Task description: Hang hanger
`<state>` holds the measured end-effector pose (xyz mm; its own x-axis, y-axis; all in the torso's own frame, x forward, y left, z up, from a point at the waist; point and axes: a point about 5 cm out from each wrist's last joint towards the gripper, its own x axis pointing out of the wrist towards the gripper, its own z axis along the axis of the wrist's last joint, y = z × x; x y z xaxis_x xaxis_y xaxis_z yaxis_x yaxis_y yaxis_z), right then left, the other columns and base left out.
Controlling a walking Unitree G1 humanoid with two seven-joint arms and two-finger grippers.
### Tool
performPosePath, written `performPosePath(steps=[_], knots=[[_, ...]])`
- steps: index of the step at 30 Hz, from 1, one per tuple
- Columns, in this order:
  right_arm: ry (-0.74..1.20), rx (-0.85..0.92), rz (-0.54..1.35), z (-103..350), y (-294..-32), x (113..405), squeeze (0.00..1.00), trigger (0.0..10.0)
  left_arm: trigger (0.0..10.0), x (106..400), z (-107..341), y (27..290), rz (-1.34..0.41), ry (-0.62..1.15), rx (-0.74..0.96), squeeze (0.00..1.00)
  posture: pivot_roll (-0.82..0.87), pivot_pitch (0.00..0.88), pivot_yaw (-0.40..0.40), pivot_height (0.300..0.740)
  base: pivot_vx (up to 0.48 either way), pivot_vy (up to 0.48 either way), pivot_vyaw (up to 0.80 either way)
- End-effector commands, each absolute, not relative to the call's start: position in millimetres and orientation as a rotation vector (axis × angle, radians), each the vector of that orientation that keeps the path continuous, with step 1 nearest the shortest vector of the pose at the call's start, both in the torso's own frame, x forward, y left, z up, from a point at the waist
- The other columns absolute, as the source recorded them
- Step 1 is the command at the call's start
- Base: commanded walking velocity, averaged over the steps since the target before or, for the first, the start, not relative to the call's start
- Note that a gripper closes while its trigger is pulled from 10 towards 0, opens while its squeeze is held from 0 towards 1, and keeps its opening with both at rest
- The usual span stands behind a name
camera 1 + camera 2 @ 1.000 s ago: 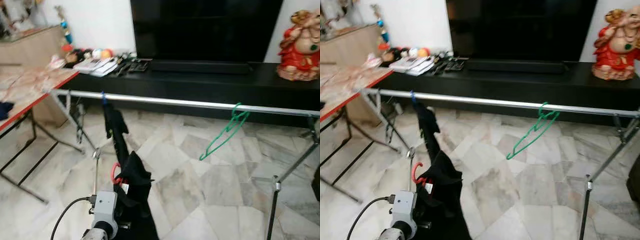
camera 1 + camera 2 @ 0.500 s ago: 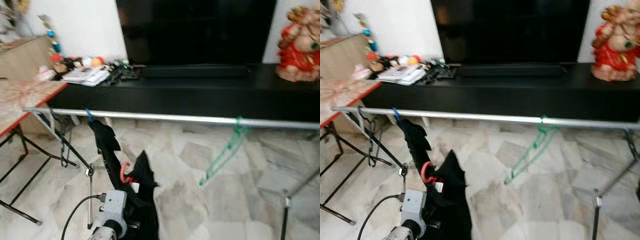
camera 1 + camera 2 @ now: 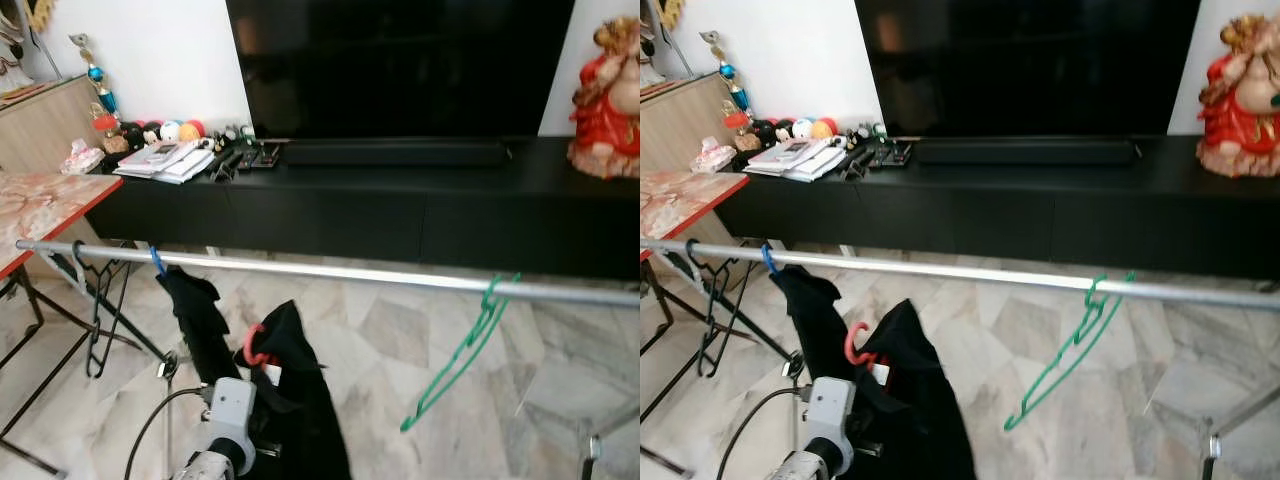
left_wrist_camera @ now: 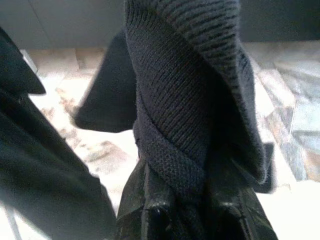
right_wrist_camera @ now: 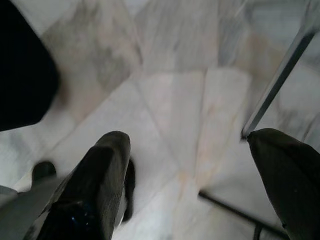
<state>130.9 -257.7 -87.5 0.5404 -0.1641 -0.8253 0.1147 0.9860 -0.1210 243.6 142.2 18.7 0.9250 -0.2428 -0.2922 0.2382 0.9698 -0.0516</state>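
The left gripper (image 4: 187,220) is pinching a black ribbed knit garment (image 3: 300,400) carried on a red hanger (image 3: 252,347), whose curved hook rises just above the fingers and below the shiny metal rail (image 3: 340,272). The right gripper (image 5: 190,185) hangs spread over marble-patterned floor tiles (image 5: 165,100). A thin green wire hanger (image 3: 462,358) (empty, tilted) hangs on the rail, well to the right of the left gripper; no readable writing.
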Motion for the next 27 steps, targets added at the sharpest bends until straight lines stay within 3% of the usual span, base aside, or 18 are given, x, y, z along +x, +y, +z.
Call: performPosePath(steps=[1, 17, 27], knots=[[0.994, -0.036, -0.146, -90.8, -247.7, 129.8, 0.0, 10.0, 10.0, 245.5, 24.2, 153.1, -0.24, 0.267, 0.029, 0.0, -0.02, 0.0, 0.064, 0.74, 0.0, 0.0, 0.0], [0.986, -0.049, -0.139, -89.5, -249.0, 132.3, 0.0, 10.0, 10.0, 274.6, 53.7, 132.8, -0.515, 0.152, 0.212, 0.0, -0.02, 0.008, 0.057, 0.74, 0.0, 0.0, 0.0], [0.987, -0.062, -0.13, -88.9, -249.8, 133.4, 0.0, 10.0, 10.0, 307.5, 69.2, 131.7, -0.431, 0.127, 0.217, 0.0, -0.03, 0.017, 0.049, 0.74, 0.0, 0.0, 0.0]])
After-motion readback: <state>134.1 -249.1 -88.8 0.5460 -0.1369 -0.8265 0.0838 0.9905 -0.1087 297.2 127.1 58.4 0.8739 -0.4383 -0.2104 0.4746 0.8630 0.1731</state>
